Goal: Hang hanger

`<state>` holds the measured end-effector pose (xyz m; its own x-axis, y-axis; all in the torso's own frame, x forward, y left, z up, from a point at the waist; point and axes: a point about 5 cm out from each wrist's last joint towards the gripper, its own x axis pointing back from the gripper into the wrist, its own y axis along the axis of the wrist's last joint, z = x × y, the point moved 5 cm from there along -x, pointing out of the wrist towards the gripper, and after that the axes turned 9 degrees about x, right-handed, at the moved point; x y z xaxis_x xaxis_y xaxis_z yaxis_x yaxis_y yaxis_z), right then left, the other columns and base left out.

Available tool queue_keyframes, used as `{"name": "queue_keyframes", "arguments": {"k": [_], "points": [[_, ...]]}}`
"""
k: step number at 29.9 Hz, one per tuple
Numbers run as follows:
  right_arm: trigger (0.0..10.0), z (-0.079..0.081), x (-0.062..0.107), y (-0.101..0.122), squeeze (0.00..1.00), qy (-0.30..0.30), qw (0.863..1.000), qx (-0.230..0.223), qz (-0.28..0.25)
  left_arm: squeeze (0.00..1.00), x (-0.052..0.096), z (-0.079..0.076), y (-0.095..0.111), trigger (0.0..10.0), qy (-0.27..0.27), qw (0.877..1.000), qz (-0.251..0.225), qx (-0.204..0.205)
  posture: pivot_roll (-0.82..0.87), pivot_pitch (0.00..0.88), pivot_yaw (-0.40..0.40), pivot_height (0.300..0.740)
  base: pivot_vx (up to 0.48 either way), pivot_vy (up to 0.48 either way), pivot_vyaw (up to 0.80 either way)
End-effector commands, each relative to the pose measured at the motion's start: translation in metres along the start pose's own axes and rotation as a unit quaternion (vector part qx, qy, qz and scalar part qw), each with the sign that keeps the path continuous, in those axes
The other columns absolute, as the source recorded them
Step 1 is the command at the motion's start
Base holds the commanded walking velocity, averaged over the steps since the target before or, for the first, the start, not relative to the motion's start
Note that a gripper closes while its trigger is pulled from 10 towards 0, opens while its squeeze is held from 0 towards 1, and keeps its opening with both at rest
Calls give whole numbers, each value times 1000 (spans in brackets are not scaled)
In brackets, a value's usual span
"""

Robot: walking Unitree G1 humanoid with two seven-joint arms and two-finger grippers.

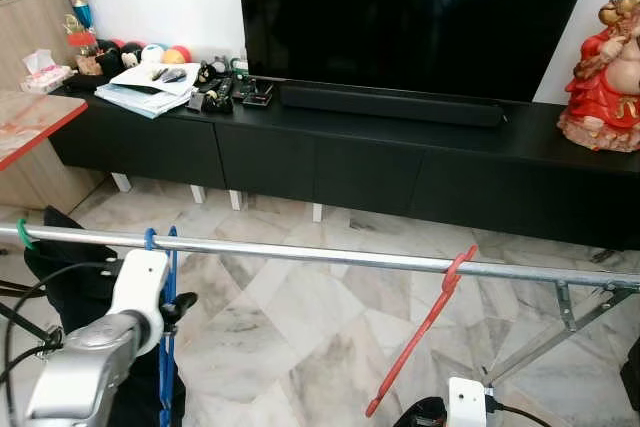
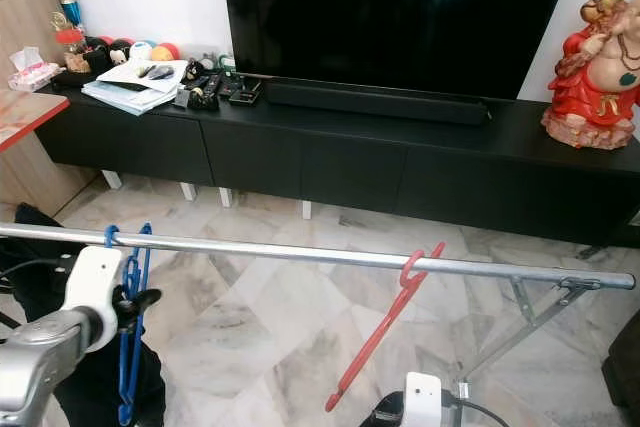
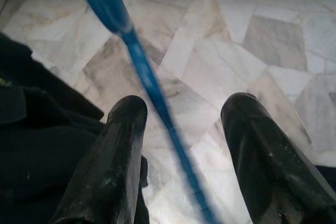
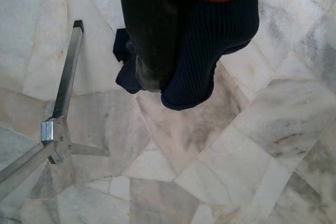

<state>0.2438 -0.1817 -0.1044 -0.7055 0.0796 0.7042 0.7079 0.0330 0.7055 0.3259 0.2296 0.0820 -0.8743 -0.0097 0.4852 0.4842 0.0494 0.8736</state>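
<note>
Ahead of me a long black TV cabinet (image 1: 400, 162) carries a big dark television (image 1: 410, 12) with a soundbar (image 1: 390, 104) lying just before it. At its right end sits a red figurine (image 1: 603, 77); at its left end lie papers (image 1: 150, 87), remotes (image 1: 215, 97) and coloured balls (image 1: 160, 52). The marble floor (image 1: 300, 307) shows pale grey veins.

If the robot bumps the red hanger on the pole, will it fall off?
Probably not. The red hanger grips the metal rail by its hook alone and already hangs tilted, so it would likely swing. It looks thin and plastic, so probably light and easily nudged.
</note>
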Motion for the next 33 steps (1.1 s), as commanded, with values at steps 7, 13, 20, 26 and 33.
{"name": "queue_keyframes", "arguments": {"k": [7,13,20,26,33], "points": [[10000,-2,0,1,0,-1,1000,-4,-2,0,-15,0,-2,10000,23,1000,0,-2,64,0,2,740,0,0,0],[10000,-5,-1,6,0,-2,1000,-5,-9,0,-27,7,1,10000,58,998,-13,-4,62,0,3,740,0,0,0],[10000,6,1,-2,0,2,1000,-5,-3,0,-34,3,8,10000,59,998,-27,-22,60,0,2,740,0,0,0],[10000,12,4,-15,0,7,1000,-6,14,0,-38,8,-3,10000,85,996,-7,-36,58,0,2,740,0,0,0],[10000,12,4,-17,0,6,1000,-6,24,0,-40,7,-2,5686,80,996,-16,-33,58,0,1,740,0,0,0]]}}
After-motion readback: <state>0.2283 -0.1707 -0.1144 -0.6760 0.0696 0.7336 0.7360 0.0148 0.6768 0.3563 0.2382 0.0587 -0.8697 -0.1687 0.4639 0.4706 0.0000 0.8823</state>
